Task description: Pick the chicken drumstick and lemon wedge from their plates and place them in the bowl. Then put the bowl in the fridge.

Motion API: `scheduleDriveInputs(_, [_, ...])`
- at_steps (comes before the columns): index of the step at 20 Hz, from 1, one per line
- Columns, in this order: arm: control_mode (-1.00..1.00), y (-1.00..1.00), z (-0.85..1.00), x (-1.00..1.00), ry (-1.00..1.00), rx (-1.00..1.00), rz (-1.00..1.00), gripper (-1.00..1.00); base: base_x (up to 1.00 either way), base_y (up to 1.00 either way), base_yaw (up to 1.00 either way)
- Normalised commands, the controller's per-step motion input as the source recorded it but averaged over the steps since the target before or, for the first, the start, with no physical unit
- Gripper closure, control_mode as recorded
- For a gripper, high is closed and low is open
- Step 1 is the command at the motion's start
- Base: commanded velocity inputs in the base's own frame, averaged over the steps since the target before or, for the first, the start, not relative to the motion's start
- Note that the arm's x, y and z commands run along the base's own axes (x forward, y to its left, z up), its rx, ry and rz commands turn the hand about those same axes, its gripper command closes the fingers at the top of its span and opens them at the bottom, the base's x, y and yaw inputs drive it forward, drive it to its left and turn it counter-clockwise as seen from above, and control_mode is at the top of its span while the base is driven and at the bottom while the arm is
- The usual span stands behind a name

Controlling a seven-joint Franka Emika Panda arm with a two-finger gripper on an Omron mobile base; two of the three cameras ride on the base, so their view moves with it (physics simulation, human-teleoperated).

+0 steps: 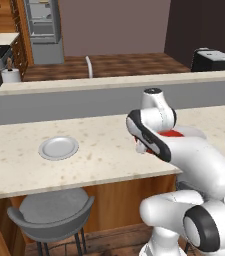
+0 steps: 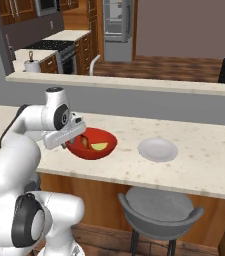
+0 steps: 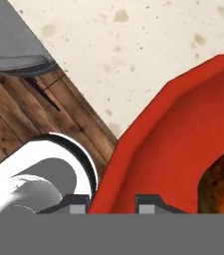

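Observation:
The red bowl (image 2: 92,152) is held above the beige counter (image 2: 134,170) close to the front edge, and a sliver of the bowl (image 1: 171,133) shows behind my arm. Inside it lie the brown chicken drumstick (image 2: 85,142) and the yellow-green lemon wedge (image 2: 100,146). My gripper (image 2: 74,145) is shut on the bowl's near-left rim. In the hand view the red rim of the bowl (image 3: 183,124) runs between the gripper (image 3: 112,204) tips, with the drumstick (image 3: 220,184) at the right. One grey plate (image 1: 58,147) (image 2: 157,149) lies bare beside the bowl. The fridge (image 1: 42,25) (image 2: 118,20) stands far back.
A grey stool (image 1: 51,210) (image 2: 159,210) stands under the counter's front edge below the plate. A raised ledge (image 1: 109,82) runs behind the counter. A black toaster (image 1: 211,60) and a paper towel roll (image 1: 11,75) sit beyond it.

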Motion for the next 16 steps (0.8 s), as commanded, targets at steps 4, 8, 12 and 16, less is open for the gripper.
scheduleDriveInputs(4, [-1.0, 0.06, 0.24, -0.57, -0.04, -0.18, 0.0, 1.0, 0.0, 0.0, 0.0])
scheduleDriveInputs(8, [-1.0, 0.02, 0.21, -0.53, -0.08, -0.19, 0.0, 1.0, 0.0, 0.0, 0.0])
scheduleDriveInputs(12, [-1.0, 0.01, 0.16, -0.41, -0.13, -0.12, 0.0, 1.0, 0.0, 0.0, 0.0])
scheduleDriveInputs(16, [-1.0, 0.0, 0.09, -0.34, -0.22, -0.06, 0.0, 1.0, 0.0, 0.0, 0.0])
